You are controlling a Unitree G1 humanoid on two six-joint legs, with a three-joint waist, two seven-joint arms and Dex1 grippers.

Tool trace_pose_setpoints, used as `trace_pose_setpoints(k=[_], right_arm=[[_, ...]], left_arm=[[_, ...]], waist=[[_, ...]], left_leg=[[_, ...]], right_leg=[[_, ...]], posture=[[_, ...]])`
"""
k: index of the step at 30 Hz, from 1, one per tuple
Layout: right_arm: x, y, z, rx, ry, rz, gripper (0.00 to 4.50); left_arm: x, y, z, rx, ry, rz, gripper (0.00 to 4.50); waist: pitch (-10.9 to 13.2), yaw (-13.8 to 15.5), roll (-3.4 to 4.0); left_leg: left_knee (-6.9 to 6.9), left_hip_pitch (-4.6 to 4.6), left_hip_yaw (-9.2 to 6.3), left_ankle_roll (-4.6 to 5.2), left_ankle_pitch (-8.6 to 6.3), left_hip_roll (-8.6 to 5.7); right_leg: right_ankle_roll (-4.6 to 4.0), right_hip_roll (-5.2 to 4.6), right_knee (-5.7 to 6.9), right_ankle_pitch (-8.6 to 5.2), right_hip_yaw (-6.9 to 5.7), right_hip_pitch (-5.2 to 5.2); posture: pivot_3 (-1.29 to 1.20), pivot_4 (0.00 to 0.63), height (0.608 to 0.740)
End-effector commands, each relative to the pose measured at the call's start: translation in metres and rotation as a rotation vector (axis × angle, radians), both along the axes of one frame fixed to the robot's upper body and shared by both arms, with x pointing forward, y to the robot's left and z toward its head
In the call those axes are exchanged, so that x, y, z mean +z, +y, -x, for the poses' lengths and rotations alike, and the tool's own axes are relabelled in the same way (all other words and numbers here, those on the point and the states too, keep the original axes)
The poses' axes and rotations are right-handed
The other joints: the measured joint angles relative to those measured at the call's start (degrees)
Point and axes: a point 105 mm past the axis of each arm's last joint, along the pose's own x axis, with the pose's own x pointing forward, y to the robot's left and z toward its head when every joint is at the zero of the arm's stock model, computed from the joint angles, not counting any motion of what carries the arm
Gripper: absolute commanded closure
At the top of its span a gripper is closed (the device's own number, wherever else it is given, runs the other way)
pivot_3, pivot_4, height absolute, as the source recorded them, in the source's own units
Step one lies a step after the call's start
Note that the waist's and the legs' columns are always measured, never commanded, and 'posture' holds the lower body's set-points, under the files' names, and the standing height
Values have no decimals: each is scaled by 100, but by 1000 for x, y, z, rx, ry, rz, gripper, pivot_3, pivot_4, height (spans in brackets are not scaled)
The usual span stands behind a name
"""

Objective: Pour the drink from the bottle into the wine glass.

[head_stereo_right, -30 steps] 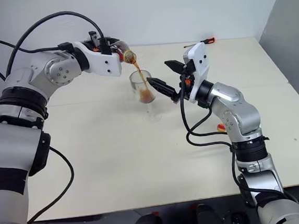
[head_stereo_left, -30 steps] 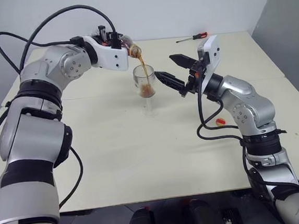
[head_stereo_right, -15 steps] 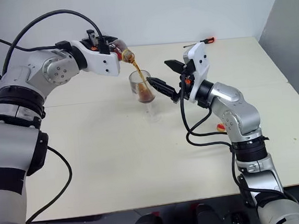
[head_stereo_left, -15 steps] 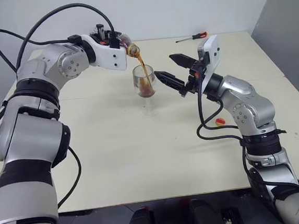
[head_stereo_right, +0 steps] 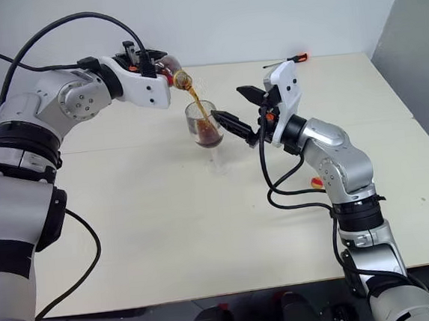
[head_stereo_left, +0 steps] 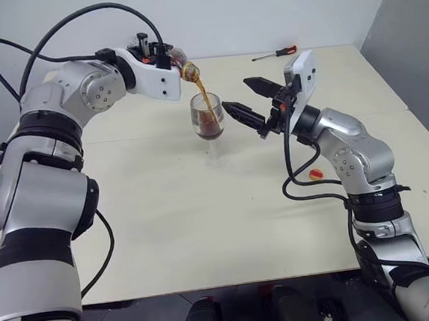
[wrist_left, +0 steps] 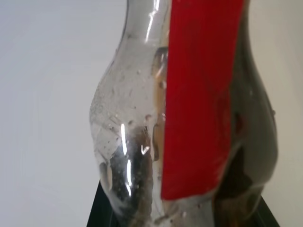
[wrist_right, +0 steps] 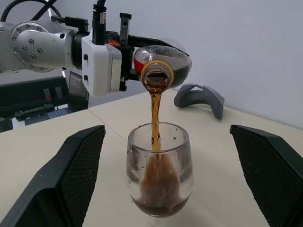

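The bottle (head_stereo_left: 183,64), clamped in the left gripper (head_stereo_left: 162,60), pours into the wine glass (head_stereo_left: 209,123) on the cream table (head_stereo_left: 205,221); the right gripper (head_stereo_left: 253,101) gapes beside it.

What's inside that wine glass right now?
The wine glass holds dark reddish-brown drink pooled in its lower bowl, with a thin stream falling in from the tilted bottle above. Its stem and foot are cut off in the right wrist view.
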Motion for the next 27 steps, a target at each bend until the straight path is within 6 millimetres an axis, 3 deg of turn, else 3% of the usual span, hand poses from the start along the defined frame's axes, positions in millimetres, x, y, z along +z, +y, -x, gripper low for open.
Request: trace_pose_setpoints(k=[1,27], right_arm=[[19,-2,4,-3,-75,-19,0],[20,-2,4,1,-74,-16,0]], left_arm=[[27,0,5,-4,-79,7,3485],[29,2,5,2,-82,11,3485]], waist=[[0,0,0],[0,0,0]], left_leg=[[0,0,0,0,0,0],[0,0,2,0,0,0]], right_leg=[[0,0,0,0,0,0],[0,0,3,0,0,-1]], posture=[[0,150,740],[0,150,740]])
